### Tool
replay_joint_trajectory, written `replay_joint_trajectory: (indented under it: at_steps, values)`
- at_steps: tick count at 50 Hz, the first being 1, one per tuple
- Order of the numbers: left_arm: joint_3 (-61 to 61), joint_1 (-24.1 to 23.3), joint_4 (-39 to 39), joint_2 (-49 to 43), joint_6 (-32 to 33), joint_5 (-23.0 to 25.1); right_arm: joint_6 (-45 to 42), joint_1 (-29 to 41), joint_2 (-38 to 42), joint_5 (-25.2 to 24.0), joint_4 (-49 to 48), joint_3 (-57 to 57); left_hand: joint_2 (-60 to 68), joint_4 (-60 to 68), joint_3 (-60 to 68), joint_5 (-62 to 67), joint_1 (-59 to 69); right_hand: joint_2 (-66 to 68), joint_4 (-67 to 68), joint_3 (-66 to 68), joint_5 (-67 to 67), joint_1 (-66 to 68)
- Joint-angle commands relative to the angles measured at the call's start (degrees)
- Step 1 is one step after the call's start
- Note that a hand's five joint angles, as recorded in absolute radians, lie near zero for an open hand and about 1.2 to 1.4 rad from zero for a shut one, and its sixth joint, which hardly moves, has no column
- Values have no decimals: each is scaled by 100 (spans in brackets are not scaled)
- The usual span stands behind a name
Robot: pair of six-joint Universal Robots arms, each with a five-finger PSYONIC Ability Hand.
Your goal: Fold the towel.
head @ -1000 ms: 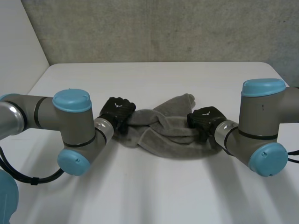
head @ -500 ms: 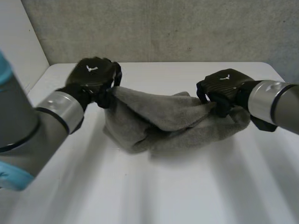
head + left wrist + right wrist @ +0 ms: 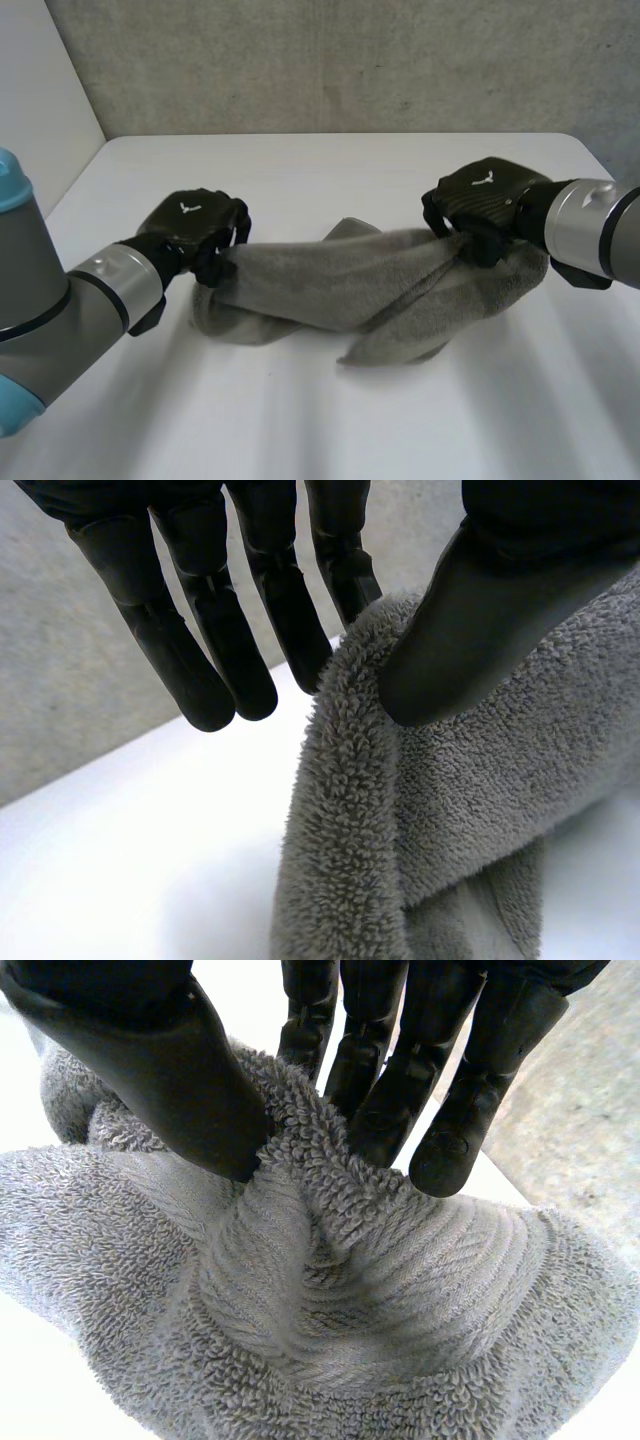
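The left hand [image 3: 195, 231] is closed in a pinch on the left end of the grey terry towel [image 3: 330, 285]. In the left wrist view the thumb [image 3: 470, 620] is pressed flat on the towel's pile, and the rolled edge of the towel [image 3: 345, 810] is caught between it and the nearest of the straight fingers [image 3: 345, 565]; the other fingers are spread clear of the cloth. The right hand [image 3: 482, 195] is clamped on the towel's right end. In the right wrist view a bunched ridge of the towel [image 3: 300, 1290] is seen squeezed between the thumb [image 3: 170, 1070] and the fingers [image 3: 385, 1110].

The towel is stretched between the two hands as a crumpled, twisted band. Its ends are held up at the hands, while its middle sags, and a loose fold hangs from the underside towards the white table [image 3: 320, 165]. The table lies beneath the towel, and a grey wall [image 3: 350, 60] stands beyond the towel.
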Motion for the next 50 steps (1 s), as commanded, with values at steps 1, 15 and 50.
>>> replay_joint_trajectory:
  at_steps: [1,15,50]
  values:
    - [394,27,264,-415,-15,378,-424,47,381,-8,-421,-323,262,265,127,181,282,543,368,468,565,578]
    - [2636,-175,2971,209,-1562,-782,1052,408,-884,449,-7147,-71,262,265,127,181,282,543,368,468,565,578]
    - [-3033,-131,3814,95,275,176,-1276,161,769,-790,-4862,2680,262,265,127,181,282,543,368,468,565,578]
